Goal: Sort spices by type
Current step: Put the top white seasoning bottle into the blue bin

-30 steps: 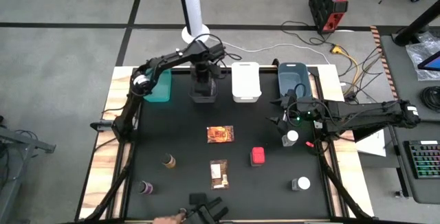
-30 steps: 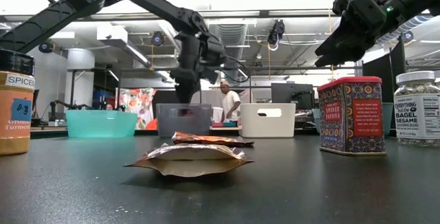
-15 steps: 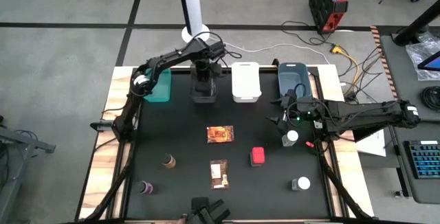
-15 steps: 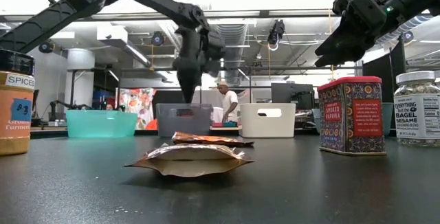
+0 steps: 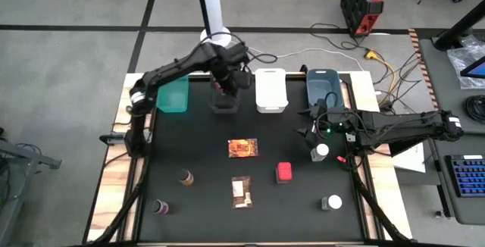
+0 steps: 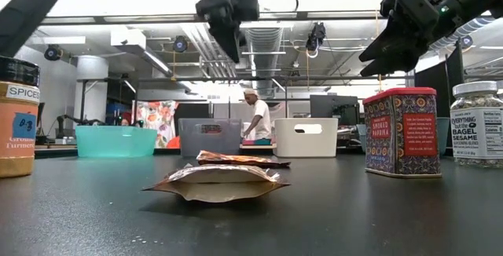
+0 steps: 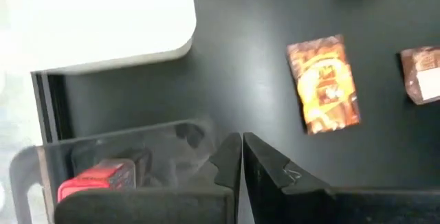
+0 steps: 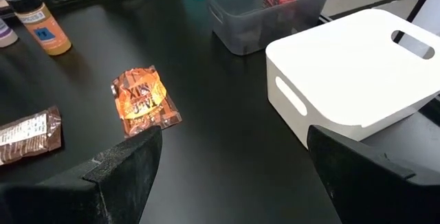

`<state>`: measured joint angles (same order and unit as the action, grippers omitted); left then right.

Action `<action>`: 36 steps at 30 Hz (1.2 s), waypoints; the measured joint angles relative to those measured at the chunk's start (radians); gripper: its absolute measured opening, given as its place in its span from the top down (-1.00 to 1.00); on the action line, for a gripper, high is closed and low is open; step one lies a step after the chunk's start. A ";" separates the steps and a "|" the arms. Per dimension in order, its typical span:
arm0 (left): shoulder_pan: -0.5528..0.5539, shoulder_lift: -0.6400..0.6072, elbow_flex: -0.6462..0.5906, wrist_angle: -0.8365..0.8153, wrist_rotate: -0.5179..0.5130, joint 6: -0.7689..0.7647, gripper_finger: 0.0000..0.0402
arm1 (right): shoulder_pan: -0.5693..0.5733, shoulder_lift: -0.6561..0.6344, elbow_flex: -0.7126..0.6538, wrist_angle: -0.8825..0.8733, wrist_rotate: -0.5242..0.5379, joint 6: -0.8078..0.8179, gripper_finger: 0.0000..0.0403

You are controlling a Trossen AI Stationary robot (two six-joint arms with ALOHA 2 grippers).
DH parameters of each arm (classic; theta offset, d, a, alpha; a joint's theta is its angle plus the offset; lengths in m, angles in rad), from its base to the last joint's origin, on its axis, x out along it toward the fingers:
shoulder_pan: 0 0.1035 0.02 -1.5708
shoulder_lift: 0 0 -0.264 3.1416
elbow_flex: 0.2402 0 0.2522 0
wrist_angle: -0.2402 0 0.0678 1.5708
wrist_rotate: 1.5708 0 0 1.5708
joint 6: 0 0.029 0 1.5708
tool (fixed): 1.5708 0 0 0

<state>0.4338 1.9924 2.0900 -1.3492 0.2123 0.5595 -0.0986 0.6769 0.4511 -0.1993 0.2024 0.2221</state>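
Observation:
My left gripper [image 5: 224, 86] hangs shut high above the grey bin [image 5: 225, 109] at the table's far side, holding nothing; the low view shows it [image 6: 233, 48] well above the bin [image 6: 208, 137]. One red tub [image 7: 96, 179] stands inside that bin. On the table are a second red tub [image 5: 284, 173], two orange-brown packets [image 5: 242, 148] [image 5: 242, 192], two white-capped jars [image 5: 321, 152] [image 5: 331, 202], a brown bottle [image 5: 186, 177] and a purple bottle [image 5: 161, 207]. My right gripper [image 5: 311, 126] waits open at the right, above the far jar.
A teal bin [image 5: 174, 95], a white bin [image 5: 271, 89] and a blue bin [image 5: 323, 86] stand beside the grey one along the far edge. A person stands in the room beyond the table [image 6: 253, 118].
My left gripper has risen from just over the grey bin to well above it, tipping a little as it went. The red tub stays in the bin. A hand and a dark object at the table's near edge have gone out of view.

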 joint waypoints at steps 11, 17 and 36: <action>-0.273 -0.452 -0.576 0.527 -0.151 -0.162 1.00 | 0.000 0.000 0.000 0.008 0.000 0.007 -0.76; -0.454 -0.678 -0.876 0.872 -0.352 -0.254 1.00 | 0.000 0.006 0.000 0.081 0.001 0.017 -0.76; -0.680 -0.924 -1.299 1.199 -0.780 -0.341 1.00 | 0.006 0.121 0.260 -0.422 0.059 0.768 -0.76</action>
<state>-0.2458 1.0688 0.7915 -0.1500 -0.5678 0.2184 -0.0928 0.7975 0.7112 -0.6209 0.2615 0.9897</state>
